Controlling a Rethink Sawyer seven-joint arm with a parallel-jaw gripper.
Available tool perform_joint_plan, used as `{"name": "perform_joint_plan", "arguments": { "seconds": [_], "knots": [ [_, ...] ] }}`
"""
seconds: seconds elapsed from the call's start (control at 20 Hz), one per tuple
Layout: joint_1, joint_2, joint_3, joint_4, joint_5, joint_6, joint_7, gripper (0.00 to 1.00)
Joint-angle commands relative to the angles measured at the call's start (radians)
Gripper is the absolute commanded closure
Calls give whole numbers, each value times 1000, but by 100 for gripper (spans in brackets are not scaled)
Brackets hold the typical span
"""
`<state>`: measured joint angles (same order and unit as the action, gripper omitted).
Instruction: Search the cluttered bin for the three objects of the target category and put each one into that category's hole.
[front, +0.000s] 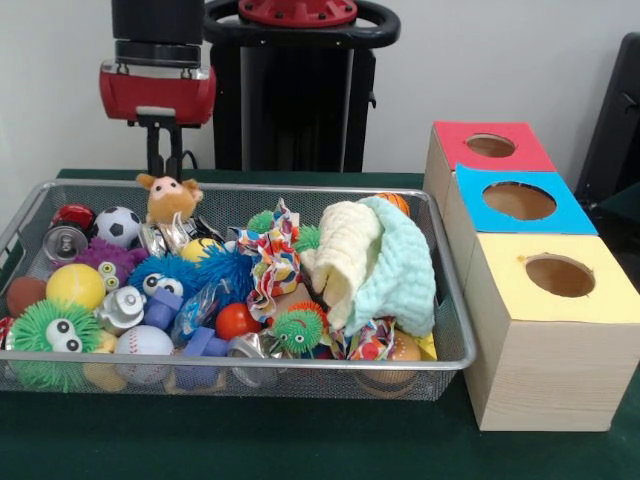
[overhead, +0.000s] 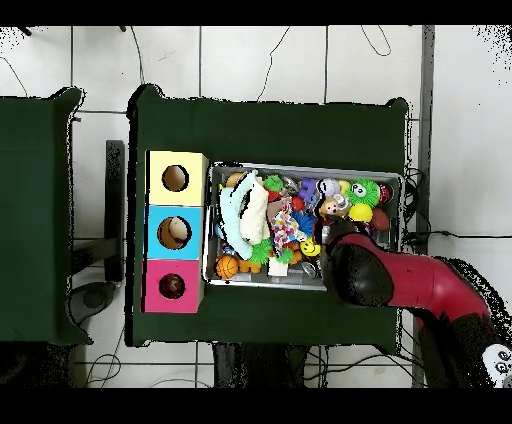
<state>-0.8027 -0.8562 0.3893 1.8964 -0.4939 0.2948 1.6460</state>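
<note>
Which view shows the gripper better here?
The front view: the gripper hangs above the orange plush toy at the bin's far rim, its dark fingers close together. In the overhead view, the red arm covers it entirely.

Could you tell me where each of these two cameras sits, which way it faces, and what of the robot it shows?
Front view: across the table, facing the pedestal; sees the bin, the boxes, and the end effector above the bin's far rim.
Overhead view: above the table, looking straight down; the red arm enters from the lower right over the bin.
Both show the bin, the arm and the hole.
</note>
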Motion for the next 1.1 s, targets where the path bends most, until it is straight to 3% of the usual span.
{"name": "perform_joint_plan", "arguments": {
  "seconds": [0.05, 1.1],
  "knots": [
    [47, -50, 42, 77, 60, 95, 78, 100],
    [204, -129, -67, 121, 216, 115, 169, 100]
  ]
}}
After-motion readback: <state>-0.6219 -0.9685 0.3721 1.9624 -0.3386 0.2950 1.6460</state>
